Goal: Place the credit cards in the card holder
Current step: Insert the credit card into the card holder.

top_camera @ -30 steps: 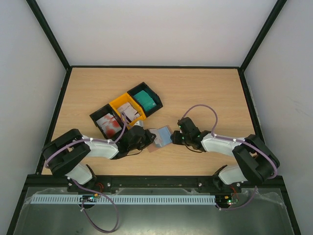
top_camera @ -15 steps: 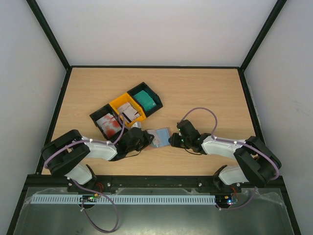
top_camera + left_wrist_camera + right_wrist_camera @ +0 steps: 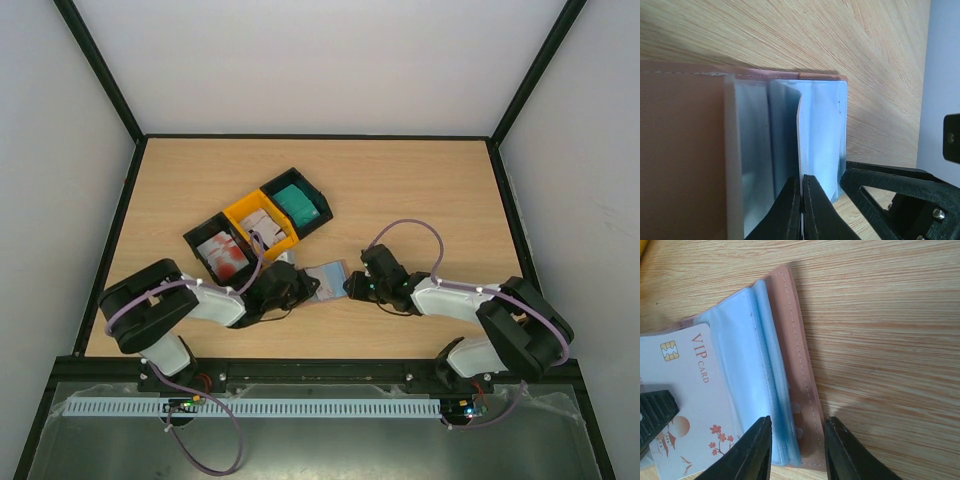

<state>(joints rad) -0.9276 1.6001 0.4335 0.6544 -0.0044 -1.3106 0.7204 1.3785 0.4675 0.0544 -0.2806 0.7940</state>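
The card holder [image 3: 330, 273] lies open between both arms, pinkish-brown cover [image 3: 685, 150] outside and pale blue pockets [image 3: 742, 355] inside. My left gripper [image 3: 801, 179] is shut on a white credit card [image 3: 799, 130], seen edge-on among the pockets. In the right wrist view this card [image 3: 687, 385] reads "VIP CARD" and has red blossoms. My right gripper [image 3: 798, 440] is partly open around the holder's right edge, one finger against the pocket stack, the other against the cover. In the top view the left gripper [image 3: 308, 286] and right gripper [image 3: 351, 285] flank the holder. More credit cards fill three trays.
Behind the left arm stands a row of trays: a black tray [image 3: 205, 236] with red-and-white cards, a yellow tray [image 3: 243, 210] with pale cards, and a black tray [image 3: 316, 195] with teal cards. A black frame and white walls border the wooden table [image 3: 420, 190].
My right gripper has moved left onto the holder's right edge and closed a little on it. The left arm has shifted slightly right, still holding the card in the holder.
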